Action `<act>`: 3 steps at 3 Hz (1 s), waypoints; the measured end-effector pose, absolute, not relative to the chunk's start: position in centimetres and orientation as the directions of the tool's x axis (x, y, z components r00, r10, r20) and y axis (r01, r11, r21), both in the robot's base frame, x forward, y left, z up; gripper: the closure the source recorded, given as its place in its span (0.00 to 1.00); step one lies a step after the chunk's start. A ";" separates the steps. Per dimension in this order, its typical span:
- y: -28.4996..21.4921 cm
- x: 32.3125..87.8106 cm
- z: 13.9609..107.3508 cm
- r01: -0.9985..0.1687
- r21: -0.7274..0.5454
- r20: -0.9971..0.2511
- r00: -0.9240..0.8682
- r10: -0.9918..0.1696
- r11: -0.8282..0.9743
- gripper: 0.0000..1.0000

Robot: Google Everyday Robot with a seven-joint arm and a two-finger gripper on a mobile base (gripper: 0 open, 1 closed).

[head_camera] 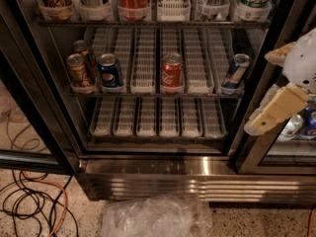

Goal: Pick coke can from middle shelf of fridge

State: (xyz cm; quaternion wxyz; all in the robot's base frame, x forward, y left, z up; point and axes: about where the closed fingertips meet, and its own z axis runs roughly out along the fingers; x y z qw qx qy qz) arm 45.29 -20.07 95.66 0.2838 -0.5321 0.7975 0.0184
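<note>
The coke can (pixel 172 72), red with white script and a silver top, stands upright in a white lane tray on the middle shelf (pixel 144 90) of the fridge (pixel 163 174). The fridge door is open. My gripper (pixel 260 92) hangs at the right edge of the view, in front of the right door frame. It is well to the right of the can and apart from it. Its cream fingers (pixel 274 111) are spread and hold nothing.
A blue Pepsi can (pixel 109 71) and two brown-gold cans (pixel 79 71) stand at the shelf's left, and a tilted blue can (pixel 235 72) at its right. Cans stand on the top rack, with one lane empty. A crumpled plastic bag (pixel 153 216) and cables (pixel 29 201) lie on the floor.
</note>
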 end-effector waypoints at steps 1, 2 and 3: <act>-20.1 45.3 95.7 -0.859 -0.273 -0.472 -0.273 -0.838 0.433 0.10; -19.7 45.7 94.2 -0.850 -0.253 -0.505 -0.291 -0.813 0.462 0.00; -18.7 47.1 92.1 -0.818 -0.237 -0.574 -0.318 -0.755 0.525 0.00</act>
